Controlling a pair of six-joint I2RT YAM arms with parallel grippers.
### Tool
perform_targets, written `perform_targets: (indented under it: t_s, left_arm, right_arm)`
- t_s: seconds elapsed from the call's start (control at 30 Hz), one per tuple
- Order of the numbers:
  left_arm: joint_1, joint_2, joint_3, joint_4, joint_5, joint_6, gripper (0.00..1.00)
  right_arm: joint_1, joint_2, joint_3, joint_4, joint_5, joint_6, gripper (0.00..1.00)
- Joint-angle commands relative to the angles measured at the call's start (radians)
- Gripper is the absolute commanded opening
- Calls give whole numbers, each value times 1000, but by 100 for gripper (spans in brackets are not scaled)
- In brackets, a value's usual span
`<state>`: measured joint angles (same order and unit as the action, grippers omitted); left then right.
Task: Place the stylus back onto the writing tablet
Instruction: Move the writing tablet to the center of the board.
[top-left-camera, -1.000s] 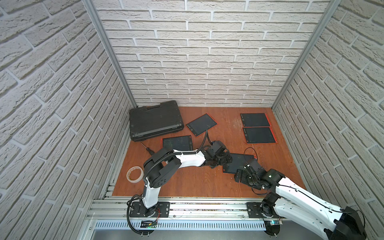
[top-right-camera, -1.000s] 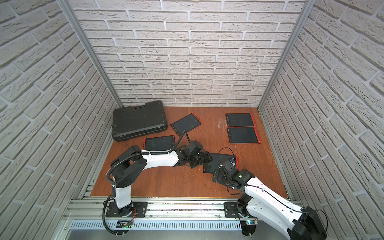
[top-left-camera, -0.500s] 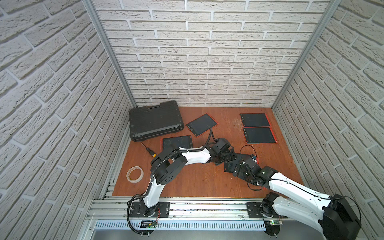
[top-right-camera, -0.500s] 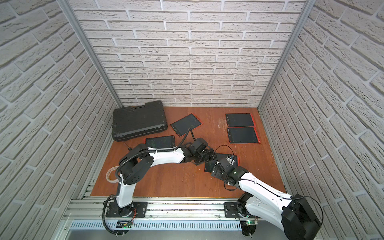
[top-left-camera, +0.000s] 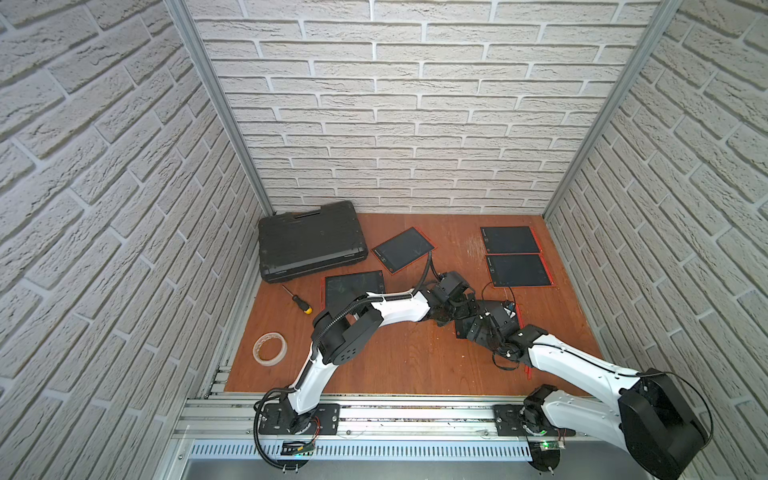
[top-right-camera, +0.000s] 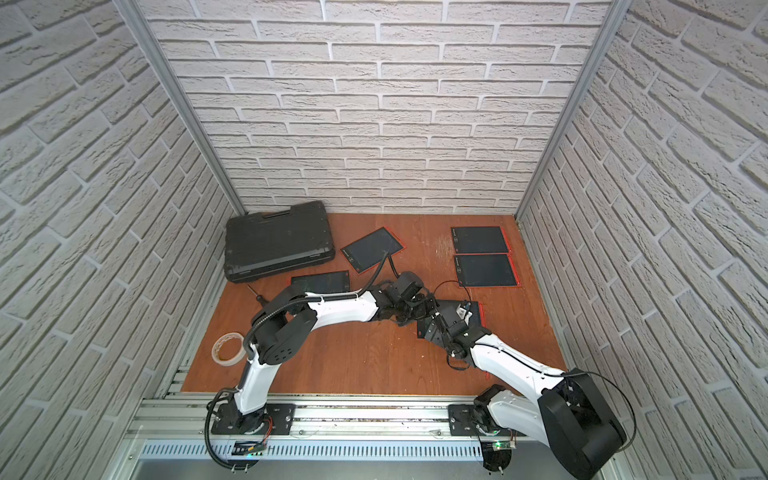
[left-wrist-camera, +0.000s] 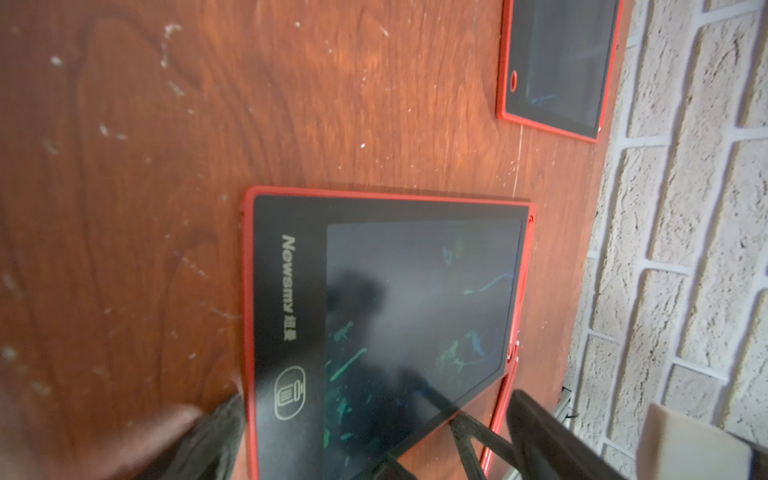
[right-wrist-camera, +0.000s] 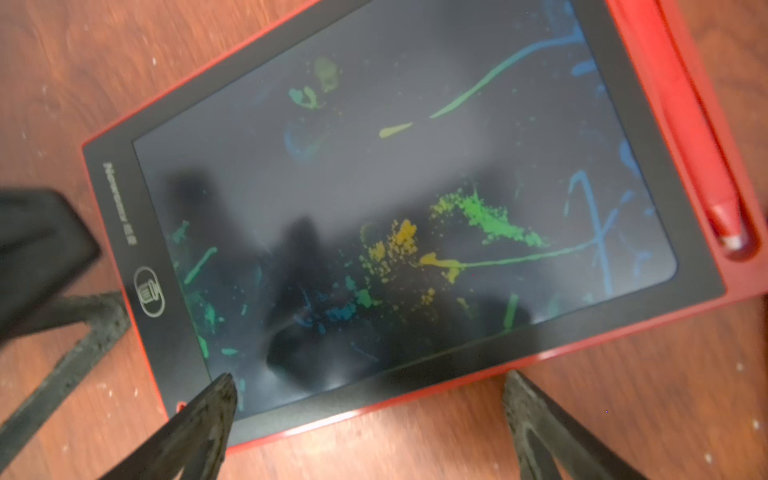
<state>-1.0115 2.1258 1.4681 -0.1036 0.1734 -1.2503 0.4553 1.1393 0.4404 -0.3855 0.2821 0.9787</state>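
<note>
Hidden from above, the tapered red stylus (right-wrist-camera: 698, 137) shows at my right wrist, grooved in the glossy tablet (right-wrist-camera: 374, 174); left pincer (left-wrist-camera: 338, 432), right pincer (right-wrist-camera: 370, 384) agape.

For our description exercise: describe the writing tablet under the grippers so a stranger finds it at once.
On the wooden table, look right of centre, where the left gripper and right gripper meet. The writing tablet lies beneath them, nearest the front rail, red stylus docked along its edge.

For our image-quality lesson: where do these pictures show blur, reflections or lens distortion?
Right wrist view: the fingers are blurred, and the tablet screen mirrors dark shapes. Left wrist view: soft throughout, with similar dark reflections. Both top views: sharp, but the brick walls splay outward.
</note>
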Motion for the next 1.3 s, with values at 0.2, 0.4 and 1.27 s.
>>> perform_targets:
  t_s: [0.2,0.4,1.27]
  left_arm:
    - [-1,138,113,-107,16,51,98]
    - [3,186,180,-110,30,63,98]
    - [29,192,223,-38,21,65,98]
  right_arm:
    - [-89,89,9,71,-67,-58,100]
    - [-115,87,16,72,-84,-51,100]
    - [-319,124,96,71,-194,-159,93]
